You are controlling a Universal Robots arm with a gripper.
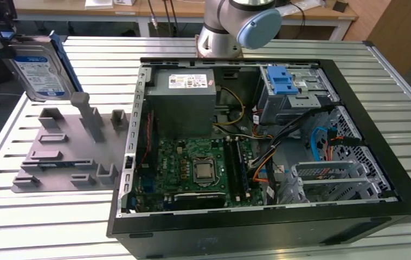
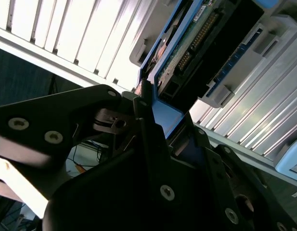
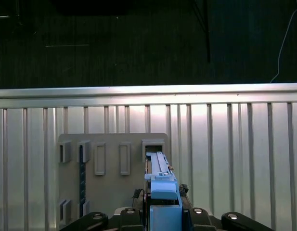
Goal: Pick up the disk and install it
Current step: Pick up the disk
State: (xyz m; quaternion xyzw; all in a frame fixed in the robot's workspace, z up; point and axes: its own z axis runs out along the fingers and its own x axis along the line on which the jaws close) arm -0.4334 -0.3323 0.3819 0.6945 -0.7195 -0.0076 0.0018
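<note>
The disk (image 1: 40, 70), silver with a blue-and-white label and blue side rails, hangs upright in the air above the grey fixture plate (image 1: 57, 151) at the exterior view's left. My gripper (image 1: 8, 47) is shut on the disk's upper left end. In the second wrist view the disk's underside and connector (image 2: 199, 41) show just past the black fingers (image 2: 146, 120), which clamp its blue rail. Seen edge-on in the first wrist view, the disk (image 3: 159, 175) stands out from my gripper (image 3: 160, 209) over the plate's open slot (image 3: 153, 146).
An open computer case (image 1: 379, 97) lies on the slatted aluminium table (image 1: 60, 227). It holds a grey power supply (image 1: 184, 97), a green motherboard (image 1: 198, 170) and a drive bay with a blue latch (image 1: 283, 84). Upright posts (image 1: 90, 116) rise from the fixture plate.
</note>
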